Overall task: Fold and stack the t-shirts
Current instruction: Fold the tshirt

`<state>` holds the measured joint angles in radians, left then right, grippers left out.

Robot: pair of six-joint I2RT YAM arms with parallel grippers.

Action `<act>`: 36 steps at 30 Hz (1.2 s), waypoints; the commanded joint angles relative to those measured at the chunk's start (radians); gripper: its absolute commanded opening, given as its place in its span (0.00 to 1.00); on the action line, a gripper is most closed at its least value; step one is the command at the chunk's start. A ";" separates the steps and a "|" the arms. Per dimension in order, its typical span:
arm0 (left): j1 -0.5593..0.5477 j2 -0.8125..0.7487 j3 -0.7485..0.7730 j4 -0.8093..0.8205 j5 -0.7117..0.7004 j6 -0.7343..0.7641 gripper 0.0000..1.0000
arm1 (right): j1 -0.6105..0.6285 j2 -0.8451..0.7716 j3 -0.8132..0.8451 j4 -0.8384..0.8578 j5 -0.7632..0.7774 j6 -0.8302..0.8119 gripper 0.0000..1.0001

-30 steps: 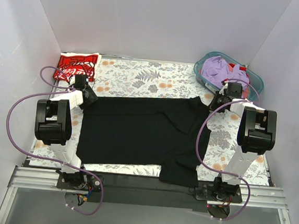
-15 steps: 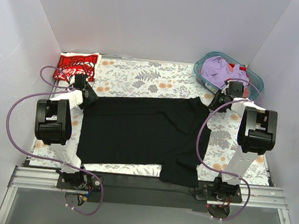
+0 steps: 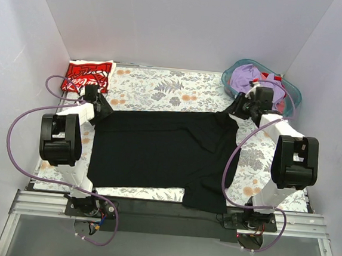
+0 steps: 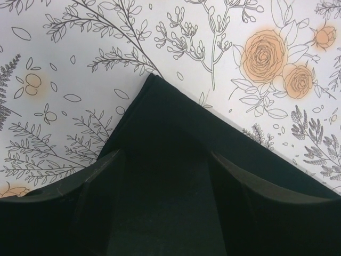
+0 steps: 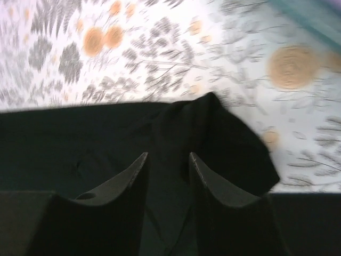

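Black t-shirt [image 3: 157, 154] lies spread across the middle of the table [image 3: 180, 87], one part reaching the near edge. Soft, light and limp, so it will likely sag and drag; best taken by its far corners. My left gripper [image 4: 164, 160] and right gripper [image 5: 168, 157] hover over those corners, jaws apart, apparently gripping nothing. Red t-shirt [image 3: 89, 74] sits at the far-left corner. Basket [image 3: 291, 93] of purple cloth at the far-right corner crowds my right arm.

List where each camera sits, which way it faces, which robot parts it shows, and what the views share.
Top external: above and behind, looking down on the table; left arm and right arm show.
Left wrist: on the left arm, looking down past the left gripper at a black t-shirt corner.
Right wrist: looking down past the right gripper at the shirt's bunched edge.
Shared: all show the black t-shirt.
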<state>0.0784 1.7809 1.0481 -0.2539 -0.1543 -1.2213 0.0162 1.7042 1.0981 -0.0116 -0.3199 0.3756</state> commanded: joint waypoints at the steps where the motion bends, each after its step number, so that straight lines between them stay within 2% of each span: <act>1: 0.020 -0.050 -0.023 -0.059 0.002 0.025 0.64 | 0.137 -0.060 -0.023 -0.019 -0.009 -0.143 0.43; 3: 0.018 -0.101 -0.023 -0.050 0.015 0.025 0.64 | 0.238 -0.086 -0.032 -0.059 0.078 -0.210 0.42; 8: 0.008 -0.241 -0.072 -0.036 0.025 0.002 0.65 | 0.420 -0.098 -0.073 -0.122 0.176 -0.335 0.39; 12: 0.000 -0.363 -0.143 -0.039 0.047 -0.040 0.65 | 0.516 -0.049 -0.043 -0.183 0.246 -0.404 0.36; 17: -0.048 -0.503 -0.230 -0.038 0.078 -0.043 0.65 | 0.538 0.003 -0.018 -0.202 0.280 -0.403 0.29; 21: -0.096 -0.557 -0.302 -0.038 0.068 -0.030 0.65 | 0.541 0.044 0.000 -0.208 0.263 -0.414 0.23; 26: -0.121 -0.564 -0.342 -0.035 0.039 -0.014 0.65 | 0.541 0.077 0.020 -0.226 0.309 -0.428 0.23; 32: -0.127 -0.525 -0.321 -0.035 0.064 -0.012 0.65 | 0.536 0.109 0.084 -0.257 0.476 -0.451 0.26; 36: -0.127 -0.526 -0.326 -0.035 0.073 -0.014 0.65 | 0.534 0.129 0.118 -0.280 0.466 -0.454 0.27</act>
<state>-0.0452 1.2652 0.7059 -0.2951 -0.0891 -1.2453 0.5556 1.8153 1.1683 -0.2653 0.1028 -0.0582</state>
